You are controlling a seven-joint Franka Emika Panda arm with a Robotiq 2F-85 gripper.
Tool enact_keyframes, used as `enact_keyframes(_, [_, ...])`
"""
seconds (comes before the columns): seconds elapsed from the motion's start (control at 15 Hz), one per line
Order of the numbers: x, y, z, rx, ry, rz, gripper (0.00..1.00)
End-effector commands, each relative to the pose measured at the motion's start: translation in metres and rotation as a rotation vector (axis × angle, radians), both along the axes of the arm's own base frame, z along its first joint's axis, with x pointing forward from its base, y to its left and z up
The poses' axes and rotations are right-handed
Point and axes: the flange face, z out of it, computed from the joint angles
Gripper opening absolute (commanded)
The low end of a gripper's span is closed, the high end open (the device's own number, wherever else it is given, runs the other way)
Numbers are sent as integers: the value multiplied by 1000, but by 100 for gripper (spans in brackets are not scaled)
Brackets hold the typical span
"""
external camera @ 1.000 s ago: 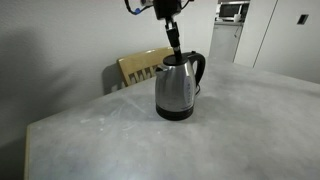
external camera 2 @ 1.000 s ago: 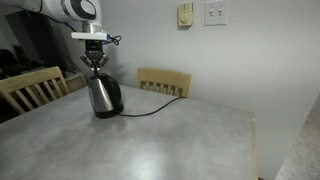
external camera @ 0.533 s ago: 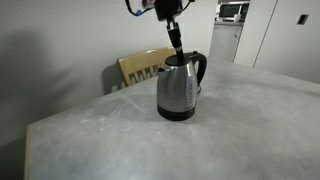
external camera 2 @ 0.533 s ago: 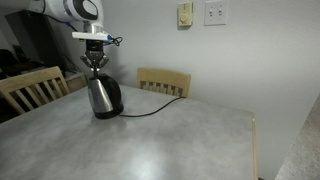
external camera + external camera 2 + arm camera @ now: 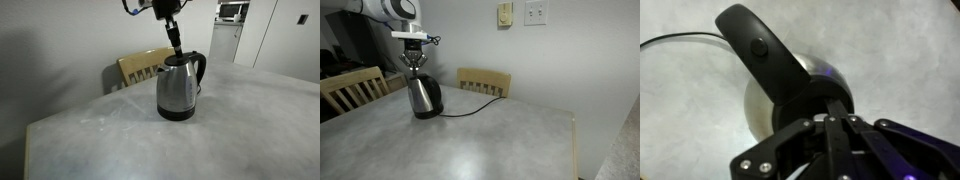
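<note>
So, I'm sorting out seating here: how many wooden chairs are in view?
2. The side chair stands at the edge of the table beside the kettle in an exterior view; the far chair sits beyond the table. Others may be out of frame.

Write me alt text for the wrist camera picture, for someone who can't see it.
Seen from above, the gripper, jaws shut, sits right over the top of a steel kettle. The kettle's black handle, with a button on it, runs toward the upper left, and a cord curves across the grey table.
</note>
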Motion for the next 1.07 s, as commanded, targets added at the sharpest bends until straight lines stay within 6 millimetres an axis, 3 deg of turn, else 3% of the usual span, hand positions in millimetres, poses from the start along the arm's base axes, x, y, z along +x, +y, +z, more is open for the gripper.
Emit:
enact_keyframes(0.0, [-8,1,21,-19,-17,49,0])
enact_keyframes(0.47, [-13,-6,57,-56,-68,74,0])
enact_keyframes(1.0, [-19,-10,64,-39,-60,96,0])
